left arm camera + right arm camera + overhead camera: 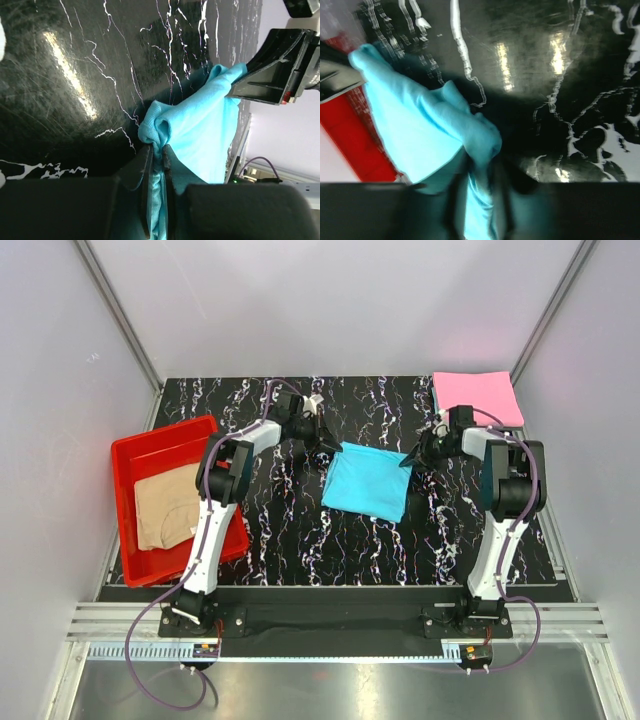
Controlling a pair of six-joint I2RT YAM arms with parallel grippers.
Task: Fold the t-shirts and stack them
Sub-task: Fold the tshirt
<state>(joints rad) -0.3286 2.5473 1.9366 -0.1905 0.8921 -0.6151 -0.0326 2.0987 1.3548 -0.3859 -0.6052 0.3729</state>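
From above, the turquoise t-shirt point(366, 481) lies folded at the middle of the table point(290, 530), with the left gripper point(325, 450) at its far left corner and the right gripper point(410, 460) at its far right corner. The pink t-shirt point(477, 396) lies folded in the table's far right corner, and the tan t-shirt point(168, 505) sits in the red tray point(130, 450) at the left edge. In the left wrist view the jaws are clenched on a bunched turquoise corner. The blurred right wrist view shows turquoise cloth pinched between its fingers.

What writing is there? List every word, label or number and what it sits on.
None can be read.
The turquoise shirt, pink shirt, tan shirt and red tray show no print.
The small boards at the arm bases are too small to read.
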